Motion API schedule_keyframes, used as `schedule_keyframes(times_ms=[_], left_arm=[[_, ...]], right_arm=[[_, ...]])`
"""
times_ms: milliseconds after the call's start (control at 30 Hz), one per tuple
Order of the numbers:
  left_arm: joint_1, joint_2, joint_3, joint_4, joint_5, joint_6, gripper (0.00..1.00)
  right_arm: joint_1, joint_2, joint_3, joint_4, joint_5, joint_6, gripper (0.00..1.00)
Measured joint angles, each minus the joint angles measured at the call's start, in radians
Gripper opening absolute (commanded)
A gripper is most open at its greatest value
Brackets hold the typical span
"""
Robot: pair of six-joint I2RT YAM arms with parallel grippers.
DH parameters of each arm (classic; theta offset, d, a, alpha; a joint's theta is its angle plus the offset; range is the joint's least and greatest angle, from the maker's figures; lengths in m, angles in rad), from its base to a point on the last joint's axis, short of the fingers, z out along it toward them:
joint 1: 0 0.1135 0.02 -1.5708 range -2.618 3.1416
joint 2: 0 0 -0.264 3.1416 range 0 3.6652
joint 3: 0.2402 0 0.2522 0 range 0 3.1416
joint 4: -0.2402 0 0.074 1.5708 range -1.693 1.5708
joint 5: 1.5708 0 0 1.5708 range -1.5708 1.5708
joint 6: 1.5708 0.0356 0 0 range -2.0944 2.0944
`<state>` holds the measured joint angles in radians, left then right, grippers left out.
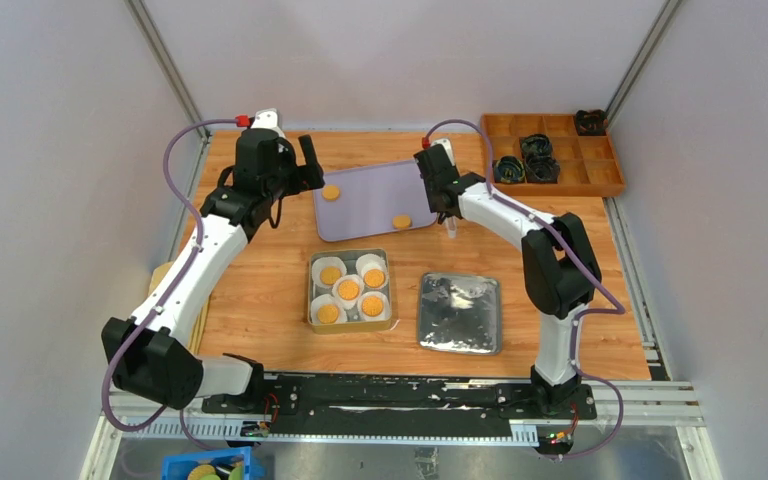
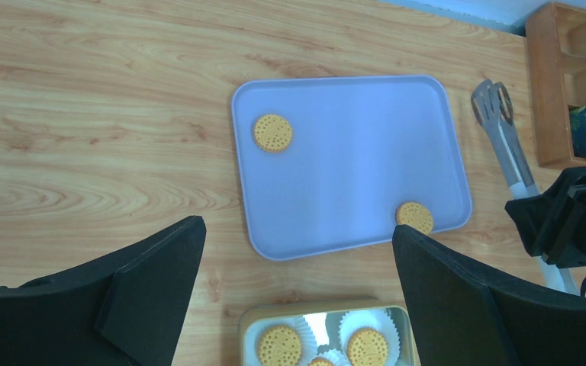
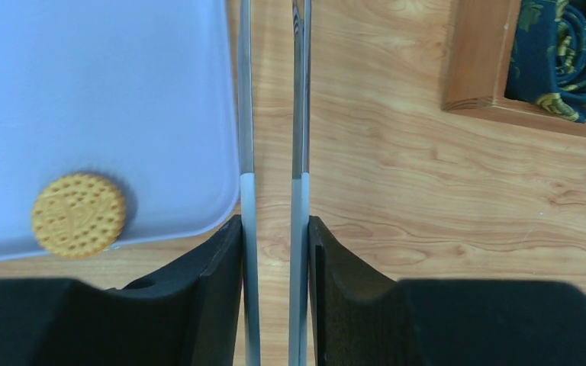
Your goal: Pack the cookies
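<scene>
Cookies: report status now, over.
Left gripper open above lavender plastic tray. Right gripper shut on metal tongs. Two round tan cookies on tray, five more in square metal tin. Silver lid beside tin, nothing blocking.

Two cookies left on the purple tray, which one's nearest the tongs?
The cookie at the near right corner of the tray, right beside the tongs held in the right gripper. The other cookie lies towards the far left corner.
</scene>
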<state>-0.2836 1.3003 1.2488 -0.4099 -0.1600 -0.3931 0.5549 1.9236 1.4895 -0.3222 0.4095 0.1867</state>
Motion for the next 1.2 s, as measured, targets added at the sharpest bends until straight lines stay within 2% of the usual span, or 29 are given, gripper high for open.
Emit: schedule_keyframes(times_ms=[200,367,467,500,533,600,800,967,1033,1200], left_arm=[[0.000,0.021,0.000,0.005,0.003,0.000,1.00],[0.000,0.025,0.000,0.005,0.003,0.000,1.00],[0.000,0.026,-0.005,0.011,0.003,0.000,1.00],[0.000,0.028,-0.006,0.012,0.004,0.000,1.00],[0.000,0.032,-0.006,0.014,0.006,0.000,1.00],[0.000,0.040,-0.006,0.014,0.012,-0.001,1.00],[0.000,0.053,-0.006,0.021,0.031,-0.004,1.00],[0.000,0.052,-0.013,0.029,0.049,-0.004,1.00],[0.000,0.051,-0.018,0.030,0.062,-0.004,1.00],[-0.004,0.043,-0.020,0.036,0.106,-0.010,1.00]], right_arm=[[-0.063,0.079,0.040,-0.018,0.003,0.004,0.35],[-0.091,0.171,0.069,-0.043,0.001,0.008,0.46],[-0.093,0.198,0.087,-0.072,0.000,0.013,0.61],[-0.093,0.198,0.092,-0.076,-0.005,0.015,0.68],[-0.093,0.198,0.096,-0.080,-0.008,0.018,0.82],[-0.093,0.196,0.099,-0.090,-0.012,0.024,0.87],[-0.087,0.074,0.035,-0.113,-0.016,0.026,0.84],[-0.066,-0.206,-0.124,-0.168,0.000,0.081,0.64],[-0.057,-0.332,-0.211,-0.186,-0.004,0.111,0.59],[-0.035,-0.577,-0.466,-0.255,-0.042,0.201,0.55]])
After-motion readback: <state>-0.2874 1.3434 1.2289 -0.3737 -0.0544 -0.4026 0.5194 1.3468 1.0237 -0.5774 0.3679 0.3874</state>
